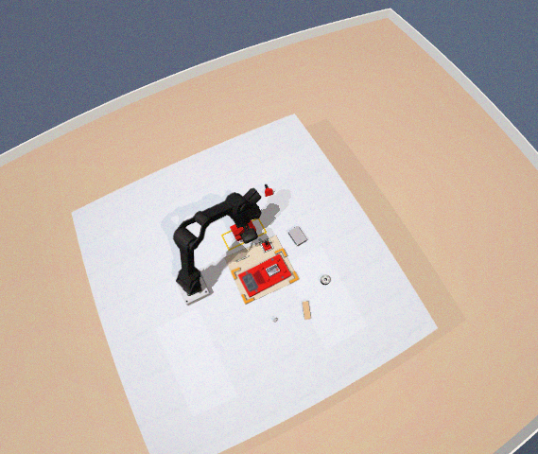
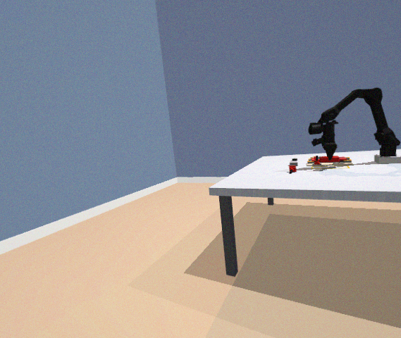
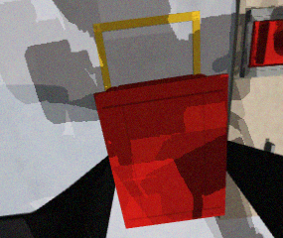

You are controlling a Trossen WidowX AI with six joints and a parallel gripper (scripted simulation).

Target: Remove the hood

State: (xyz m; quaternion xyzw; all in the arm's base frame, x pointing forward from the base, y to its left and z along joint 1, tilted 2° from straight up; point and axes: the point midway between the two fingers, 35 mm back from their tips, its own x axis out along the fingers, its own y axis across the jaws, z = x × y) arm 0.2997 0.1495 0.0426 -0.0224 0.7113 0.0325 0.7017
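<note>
Gripper point(image 3: 168, 198) clamped on red hood point(image 3: 166, 149), jaws either side of panel, dark fingers visible at its lower edges in wrist view. Hood hangs low over white table point(image 1: 356, 293), far edge overlapping near side of yellow marked area point(image 3: 148, 22); rest of outline sits just ahead of jaws. Whether hood touches table, can't tell. Toy car point(image 1: 265, 275) on tan board off to one side of jaws, close by. Small red block point(image 3: 275, 42) also beside jaws, on board edge.
</note>
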